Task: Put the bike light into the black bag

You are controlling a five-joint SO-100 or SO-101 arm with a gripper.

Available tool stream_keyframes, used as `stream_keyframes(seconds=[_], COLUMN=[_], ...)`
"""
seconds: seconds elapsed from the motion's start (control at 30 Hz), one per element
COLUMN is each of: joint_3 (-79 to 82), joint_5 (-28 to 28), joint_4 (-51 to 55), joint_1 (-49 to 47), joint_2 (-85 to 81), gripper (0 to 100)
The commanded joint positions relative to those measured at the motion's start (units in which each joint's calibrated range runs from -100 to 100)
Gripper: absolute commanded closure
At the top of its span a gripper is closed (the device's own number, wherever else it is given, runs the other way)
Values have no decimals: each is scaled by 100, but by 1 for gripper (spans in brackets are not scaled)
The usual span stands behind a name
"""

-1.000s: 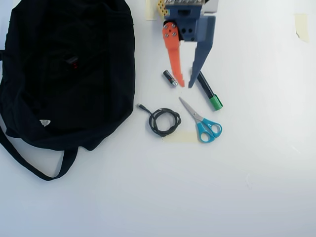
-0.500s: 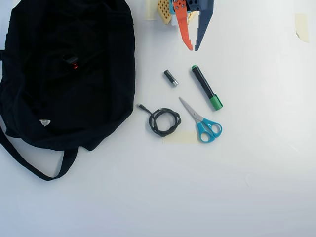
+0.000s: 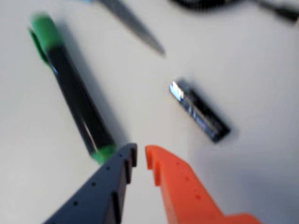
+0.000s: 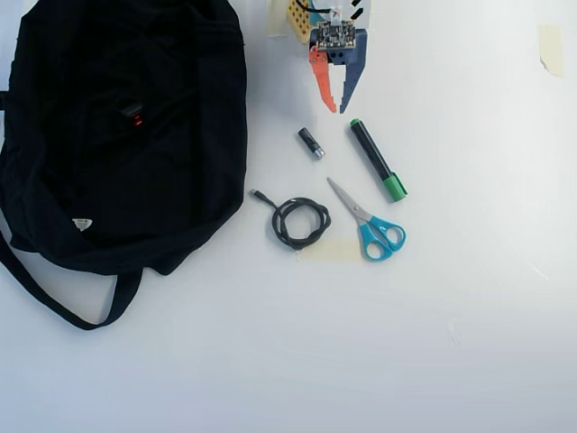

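Note:
In the overhead view the bike light point(image 4: 132, 115), a small black piece with a red face, lies within the outline of the black bag point(image 4: 180, 144) at the left. I cannot tell whether it rests on the fabric or inside an opening. My gripper point(image 4: 336, 110) hangs at the top centre, well right of the bag, its orange and blue fingers nearly touching with nothing between them. The wrist view shows the same fingertips point(image 3: 132, 154) close together above the white table; the bag and the light are out of that view.
Below the gripper lie a small black-and-silver cylinder point(image 4: 311, 142) point(image 3: 201, 112), a black marker with green ends point(image 4: 377, 160) point(image 3: 74, 93), blue-handled scissors point(image 4: 368, 219) and a coiled black cable point(image 4: 300, 222). The bag's strap point(image 4: 54, 302) loops out at the lower left.
The gripper drew back from between the cylinder and the marker toward the top edge, then came slightly down again. Its fingers stayed nearly together. Nothing on the table moved.

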Motion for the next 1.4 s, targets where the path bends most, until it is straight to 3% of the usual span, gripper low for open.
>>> stream_keyframes(seconds=[0.0, 0.17, 0.4, 1.37], joint_3=[322, 691, 691, 691], joint_5=[28, 28, 23, 18], joint_4=[-64, 57, 1134, 1125], joint_1=[-39, -39, -39, 28], joint_2=[-100, -100, -100, -83], gripper=[98, 98, 98, 98])
